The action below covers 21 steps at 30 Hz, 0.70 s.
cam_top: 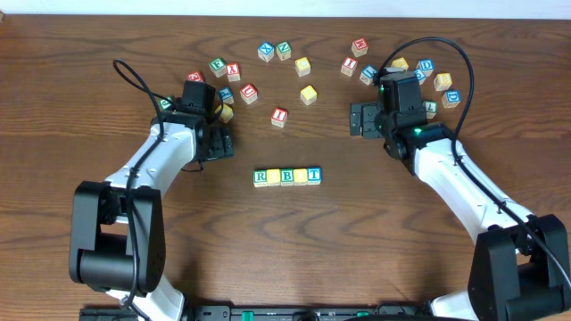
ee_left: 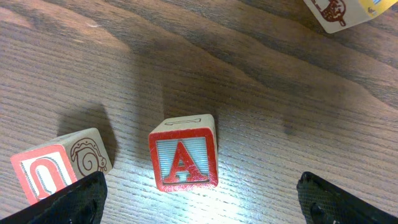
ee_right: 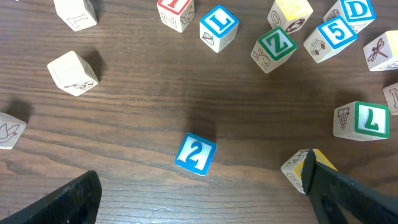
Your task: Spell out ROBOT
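Note:
Five cubes stand in a touching row at mid-table: green R (cam_top: 260, 176), a plain yellow top (cam_top: 274, 176), green B (cam_top: 287, 176), another yellow top (cam_top: 301, 176) and blue T (cam_top: 314, 176). Both arms are well away from the row. My left gripper (ee_left: 202, 202) is open above bare wood, with a red A cube (ee_left: 183, 155) just ahead between its fingers, untouched. My right gripper (ee_right: 208, 196) is open too, and a blue "2" cube (ee_right: 196, 154) lies ahead of it. A yellow-topped cube (ee_right: 297, 167) lies below its right finger (ee_right: 354, 193).
Loose cubes lie across the back: a red-lettered one (ee_left: 43, 177) left of the A, a red I (cam_top: 279, 115), two yellow ones (cam_top: 308, 94), and blue L (ee_right: 219, 25), green Z (ee_right: 275, 45), blue 5 (ee_right: 336, 32) and green L (ee_right: 371, 119) near the right arm.

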Each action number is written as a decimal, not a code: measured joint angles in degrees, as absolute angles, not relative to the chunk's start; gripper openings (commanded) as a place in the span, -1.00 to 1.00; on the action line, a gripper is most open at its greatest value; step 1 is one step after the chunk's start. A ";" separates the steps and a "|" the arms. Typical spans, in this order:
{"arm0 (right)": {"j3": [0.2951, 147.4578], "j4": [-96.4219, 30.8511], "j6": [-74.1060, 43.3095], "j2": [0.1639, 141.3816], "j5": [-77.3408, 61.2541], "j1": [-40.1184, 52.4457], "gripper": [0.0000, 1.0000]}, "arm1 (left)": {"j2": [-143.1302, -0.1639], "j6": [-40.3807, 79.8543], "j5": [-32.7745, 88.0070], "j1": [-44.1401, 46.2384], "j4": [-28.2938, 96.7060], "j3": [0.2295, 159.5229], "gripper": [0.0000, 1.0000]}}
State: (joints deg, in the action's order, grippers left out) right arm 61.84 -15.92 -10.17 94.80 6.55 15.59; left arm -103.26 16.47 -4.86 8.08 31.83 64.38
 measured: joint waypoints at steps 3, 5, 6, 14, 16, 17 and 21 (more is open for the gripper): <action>61.84 -15.99 -10.15 94.80 6.70 15.59 0.99 | -103.26 16.49 -4.86 8.08 31.83 64.38 0.93; 61.84 -15.99 -10.17 94.80 6.72 15.59 0.99 | -103.26 16.47 -4.86 8.08 31.83 64.38 0.93; 61.84 -15.99 -10.15 94.80 6.74 15.59 0.98 | -103.26 16.47 -4.86 8.08 31.83 64.38 0.93; 61.84 -15.99 -10.15 94.80 6.94 15.59 0.99 | -103.26 16.47 -4.86 8.08 31.83 64.38 0.93; 61.84 -15.99 -10.15 94.80 6.94 15.59 0.98 | -103.26 16.47 -4.86 8.08 31.83 64.38 0.94; 61.84 -15.99 -10.15 94.80 6.96 15.59 0.99 | -103.26 16.47 -4.86 8.08 31.83 64.38 0.93; 61.84 -15.99 -10.15 94.80 7.07 15.59 0.99 | -103.26 16.47 -4.86 8.08 31.83 64.38 0.93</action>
